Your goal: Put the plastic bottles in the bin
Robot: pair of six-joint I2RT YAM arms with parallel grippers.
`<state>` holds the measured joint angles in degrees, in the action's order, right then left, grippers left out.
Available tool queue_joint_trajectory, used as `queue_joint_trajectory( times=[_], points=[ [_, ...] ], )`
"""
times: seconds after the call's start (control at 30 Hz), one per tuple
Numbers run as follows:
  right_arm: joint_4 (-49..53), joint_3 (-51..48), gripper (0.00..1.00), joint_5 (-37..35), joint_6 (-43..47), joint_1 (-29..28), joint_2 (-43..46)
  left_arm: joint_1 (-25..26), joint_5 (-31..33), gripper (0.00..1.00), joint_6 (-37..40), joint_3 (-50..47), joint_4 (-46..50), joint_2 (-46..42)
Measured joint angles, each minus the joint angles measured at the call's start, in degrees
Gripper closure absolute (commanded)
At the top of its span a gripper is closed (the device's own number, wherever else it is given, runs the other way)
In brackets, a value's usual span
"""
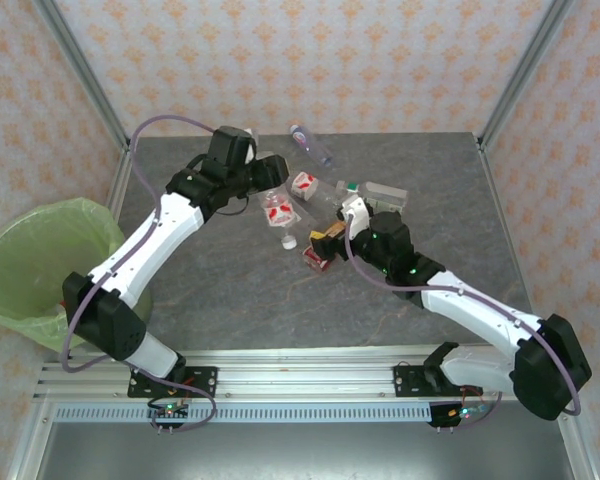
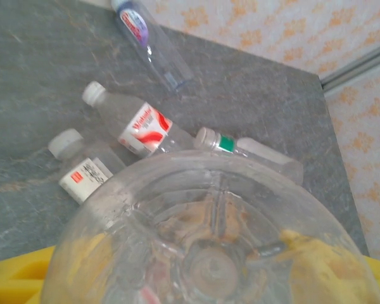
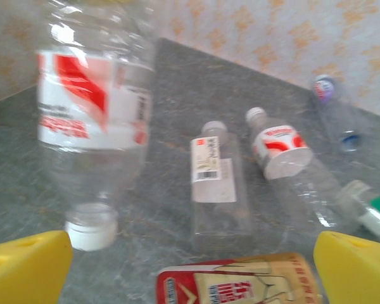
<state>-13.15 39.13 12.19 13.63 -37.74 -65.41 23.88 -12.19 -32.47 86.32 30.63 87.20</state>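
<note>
The counter is lying bare across its near half and along its right side, leaving open room there. The bottles are crowding its far middle. The bin is standing off the counter's left edge, beside the left arm's lower link, well apart from the cluster. A white-cap bottle is lying nearest the far edge, its long axis running diagonally, cap toward the far left.

The left fingers are holding a clear bottle at the cluster's far-left side. Its base is facing the wrist camera, so its long axis is pointing away from the lens. Beyond it a red-white bottle and a white-label bottle are lying side by side, caps toward the upper left of that view. A green-band bottle is lying just beside them.

The right fingers are standing wide, gripping nothing. Between them a red carton is lying crosswise on the counter. To their left a blurred bottle with a red-and-white label is pointing its white cap toward them.
</note>
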Motion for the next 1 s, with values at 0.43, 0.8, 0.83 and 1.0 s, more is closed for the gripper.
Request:
queue_joint_trajectory(
  times=[0.43, 0.8, 0.83, 1.0],
  points=[
    [-4.9, -0.9, 0.01, -25.5, -2.6, 0.4, -6.5, -1.2, 9.6, 0.35, 3.9, 0.0, 3.5, -4.3],
    [-4.5, 1.7, 0.01, -31.8, -8.6, 0.9, -12.2, -2.5, 24.1, 0.35, 8.1, 0.0, 7.4, -11.5],
    [-4.5, 2.0, 0.01, -31.8, -8.9, 1.1, -12.7, -2.7, 25.5, 0.35, 8.6, 0.0, 7.4, -12.8],
    [-4.5, 3.2, 0.01, -31.7, -10.1, 1.9, -14.1, -3.5, 32.7, 0.34, 10.8, -0.1, 6.8, -20.3]
  ],
)
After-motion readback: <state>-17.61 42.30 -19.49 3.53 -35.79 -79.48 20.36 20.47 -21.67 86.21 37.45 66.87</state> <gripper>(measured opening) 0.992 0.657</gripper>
